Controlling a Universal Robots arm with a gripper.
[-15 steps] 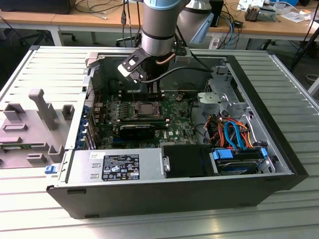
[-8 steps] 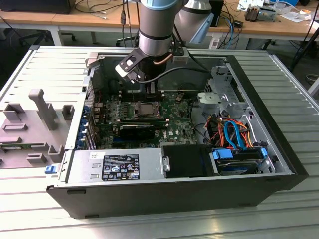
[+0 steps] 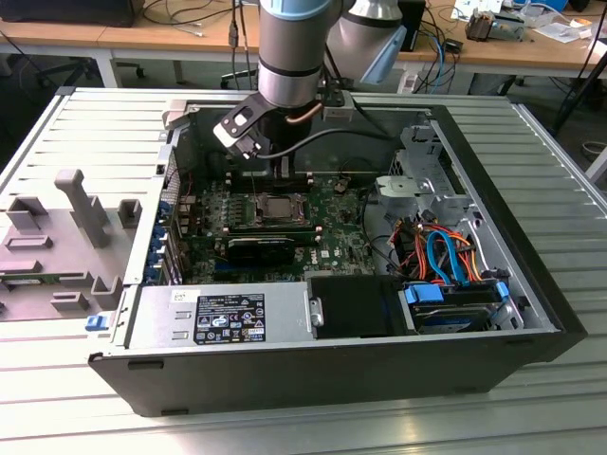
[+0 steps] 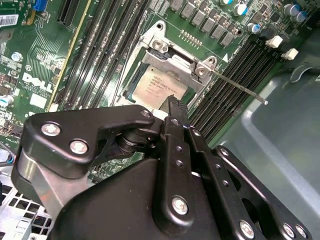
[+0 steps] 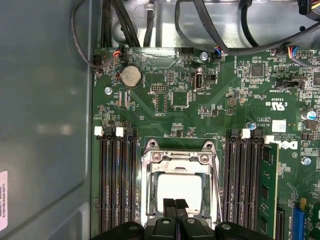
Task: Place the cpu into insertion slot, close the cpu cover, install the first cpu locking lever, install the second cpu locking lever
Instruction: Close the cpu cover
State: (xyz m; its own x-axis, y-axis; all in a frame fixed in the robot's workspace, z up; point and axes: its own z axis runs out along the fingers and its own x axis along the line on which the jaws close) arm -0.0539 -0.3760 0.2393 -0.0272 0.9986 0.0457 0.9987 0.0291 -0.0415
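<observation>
The cpu [image 5: 189, 186] lies with its silver top up in the insertion slot [image 5: 151, 159] on the green board. The cpu cover [image 5: 181, 169] stands raised beside the chip, which lies uncovered. My gripper [image 5: 175, 204] is shut with nothing held, its two black fingertips pressed together just above the chip's edge. In the second wrist view my gripper [image 4: 175, 107] points down at the cpu [image 4: 159, 89] beside the cpu cover [image 4: 172, 62], and a thin metal lever [image 4: 240, 89] sticks out from the socket over the memory slots. In the exterior view my gripper [image 3: 278, 175] hangs over the insertion slot [image 3: 281, 207].
Long black memory slots [image 5: 115, 185] flank the socket, with a memory card [image 5: 268, 190] standing in one. The grey case wall [image 5: 45, 125] and black cables [image 5: 200, 25] lie close by. A power supply [image 3: 228, 318], a drive bay with coloured cables [image 3: 455, 284] and a grey fixture [image 3: 57, 237] surround the board.
</observation>
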